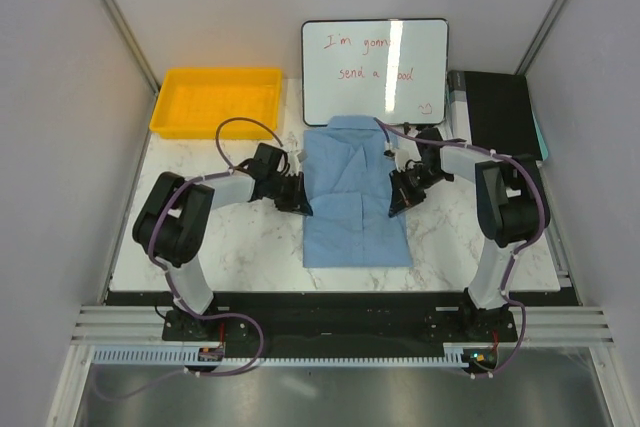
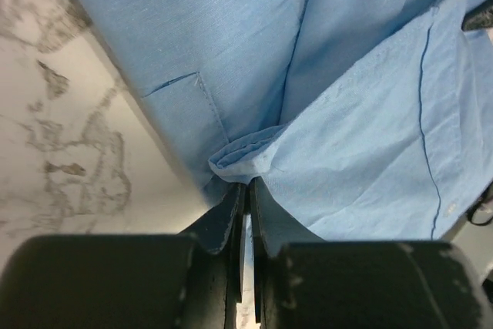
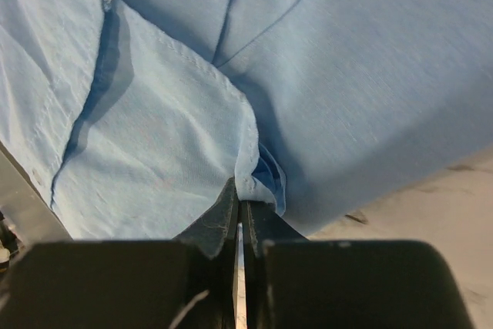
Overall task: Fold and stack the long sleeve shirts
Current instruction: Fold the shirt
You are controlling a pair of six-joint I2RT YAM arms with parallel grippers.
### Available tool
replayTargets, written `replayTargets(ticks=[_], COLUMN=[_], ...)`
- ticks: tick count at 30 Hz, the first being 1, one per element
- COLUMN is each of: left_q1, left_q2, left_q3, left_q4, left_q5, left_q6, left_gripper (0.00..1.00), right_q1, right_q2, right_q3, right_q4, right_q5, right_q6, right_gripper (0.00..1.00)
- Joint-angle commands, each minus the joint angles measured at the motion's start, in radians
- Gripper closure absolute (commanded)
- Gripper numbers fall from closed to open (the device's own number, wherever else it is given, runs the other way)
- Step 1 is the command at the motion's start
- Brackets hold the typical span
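Observation:
One light blue long sleeve shirt lies folded into a narrow rectangle in the middle of the table, collar toward the back. My left gripper is at its left edge. In the left wrist view the left gripper is shut on a small bunched fold of the shirt. My right gripper is at the right edge. In the right wrist view the right gripper pinches a fold of the shirt's edge between shut jaws. Both sit about halfway down the shirt.
A yellow plastic tray stands at the back left. Behind the collar a whiteboard with red writing leans, and a black box lies at the back right. Bare marble table flanks the shirt.

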Motion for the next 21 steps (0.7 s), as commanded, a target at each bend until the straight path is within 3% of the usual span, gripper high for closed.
replayTargets(ticks=[1,6,7,9,10,13,14,17,19,20,21], left_q1=[0.016,0.067,0.079,0.120,0.136,0.190,0.200,0.205,0.173,0.155,0.107], left_q2=[0.022,-0.027,-0.051,-0.134,-0.160,-0.261,-0.289,-0.433,-0.507,-0.519,-0.529], left_q3=[0.075,0.078,0.059,0.009,0.000,-0.008,-0.020,-0.057,-0.095,-0.113,-0.135], left_q4=[-0.081,-0.087,-0.069,-0.041,-0.043,-0.076,-0.079,-0.081,-0.070,-0.058,-0.046], left_q5=[-0.077,0.057,0.115,0.152,0.191,0.235,0.257,0.323,0.346,0.355,0.367], left_q6=[0.161,0.146,0.112,0.091,0.089,0.107,0.109,0.091,0.025,-0.006,-0.041], left_gripper=[0.89,0.77,0.68,0.61,0.54,0.45,0.43,0.27,0.25,0.25,0.26], right_q1=[0.055,0.053,0.043,0.037,0.031,0.019,0.011,-0.035,-0.047,-0.047,-0.043], right_q2=[-0.038,-0.081,-0.098,-0.122,-0.157,-0.254,-0.277,-0.371,-0.427,-0.443,-0.458], right_q3=[-0.060,-0.034,-0.023,-0.002,-0.002,-0.014,-0.014,0.000,0.001,-0.006,-0.040], right_q4=[0.046,0.043,0.032,-0.011,-0.022,-0.052,-0.062,-0.091,-0.100,-0.091,-0.074], right_q5=[-0.016,0.030,0.027,0.015,-0.008,0.009,0.024,0.072,0.045,-0.041,-0.098], right_q6=[0.047,0.062,0.064,0.064,0.069,0.092,0.092,0.081,0.085,0.102,0.193], right_gripper=[0.95,0.91,0.86,0.76,0.67,0.43,0.41,0.22,0.20,0.20,0.21])
